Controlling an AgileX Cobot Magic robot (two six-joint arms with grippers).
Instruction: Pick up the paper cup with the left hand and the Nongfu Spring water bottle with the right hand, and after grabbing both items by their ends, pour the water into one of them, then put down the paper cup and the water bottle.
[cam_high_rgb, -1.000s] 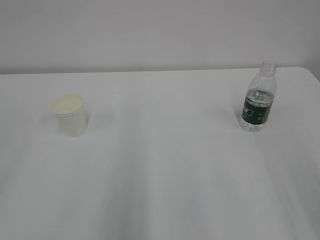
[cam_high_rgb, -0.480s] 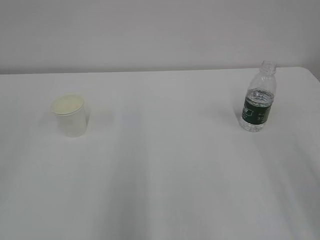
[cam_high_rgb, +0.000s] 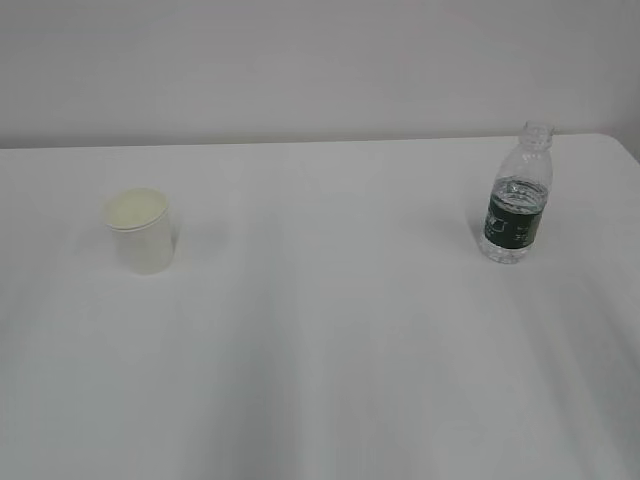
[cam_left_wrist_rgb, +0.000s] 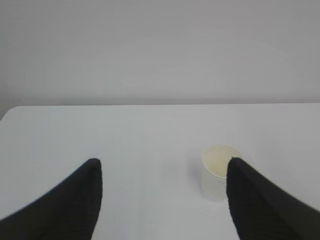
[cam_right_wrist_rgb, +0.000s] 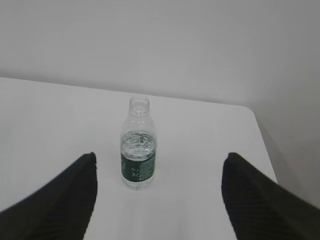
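We're basically at square one. Left pincer (cam_left_wrist_rgb: 162, 200) is spread wide, cup (cam_left_wrist_rgb: 219, 171) ahead, just off its right finger. Right pincer (cam_right_wrist_rgb: 160, 200) is spread too, bottle (cam_right_wrist_rgb: 138, 145) ahead, left of centre. Nothing grabbed, poured or put down yet.

Paper cup (cam_high_rgb: 140, 230): one, white, upright on the counter (cam_high_rgb: 320, 350); Nongfu Spring water bottle (cam_high_rgb: 518, 194): one, clear, green label band, uncapped, upright, holding water (cam_high_rgb: 519, 192). Counter: one, white. Tools: two, a left tool (cam_left_wrist_rgb: 162, 200) and a right tool (cam_right_wrist_rgb: 159, 195), one per wrist view, each showing two black fingers (cam_left_wrist_rgb: 70, 205) set wide apart, four fingers in all
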